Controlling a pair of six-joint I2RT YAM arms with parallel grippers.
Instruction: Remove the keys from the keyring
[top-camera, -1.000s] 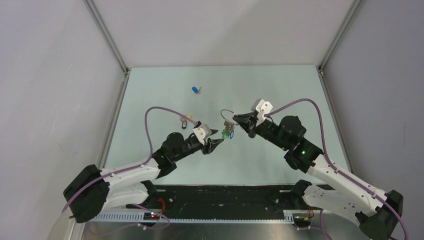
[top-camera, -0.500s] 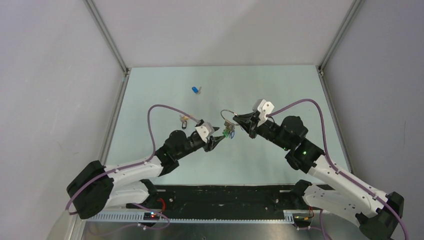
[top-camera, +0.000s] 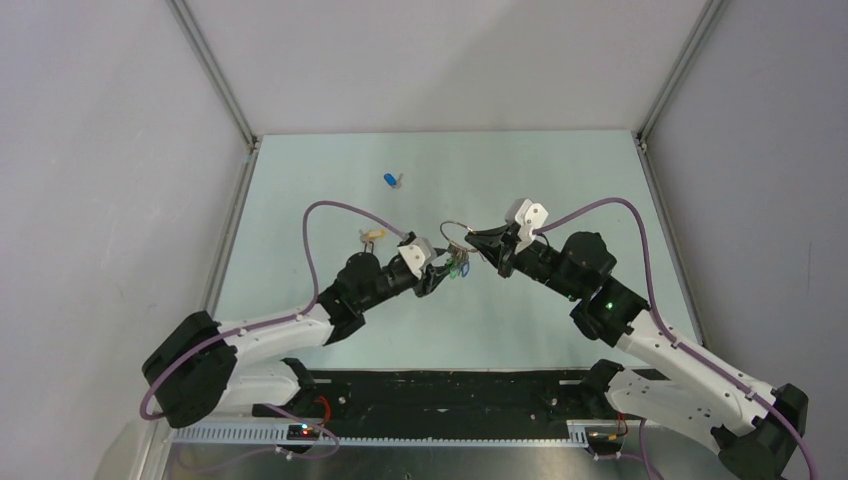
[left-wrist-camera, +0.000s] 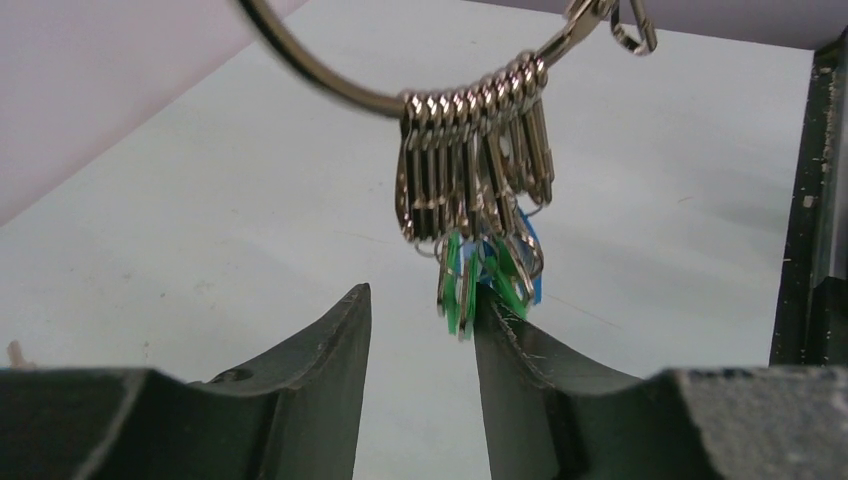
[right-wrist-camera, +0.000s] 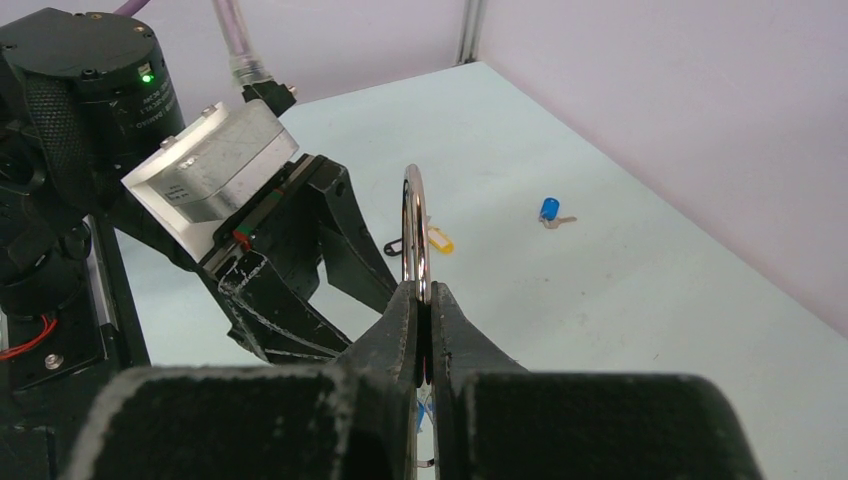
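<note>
Keyring (right-wrist-camera: 415, 230) is pinched edge-on in the right end effector (right-wrist-camera: 425, 295). Its two black fingers are pressed together on the near side of the wire, and the ring hangs upright in front of them, up off the surface (top-camera: 300, 200).

Writing-wise there's not much. The only labels I can spot are on the white block of the left wrist and the black housing behind it, seen from the right wrist cam, and the print is too small to read. There's a green light (right-wrist-camera: 147, 77) lit on that housing.

The left wrist cam is the good one for detail. It shows a row of silver snap clips (left-wrist-camera: 470, 160) bunched on the ring, with the keys (left-wrist-camera: 470, 290) hanging under them, green and blue heads. They dangle just above the gap of the left end effector (left-wrist-camera: 420, 300), whose jaws are apart. The lowest green head sits right against the inner edge of one finger, but I can't tell if it actually touches. The right wrist cam barely shows the keys at all.

What the right wrist cam does show is stuff lying on the surface beyond the ring. There's a loose blue-headed key (right-wrist-camera: 550, 211) well off past its fingertips, and a small yellow tagged piece (right-wrist-camera: 438, 240) nearer, just behind the ring.

From overhead, the left arm is stretched forward and low, with its tip just below and beside the key bunch. The right arm is bent at the elbow and reaches in from the other side, so the two tips nearly meet.
</note>
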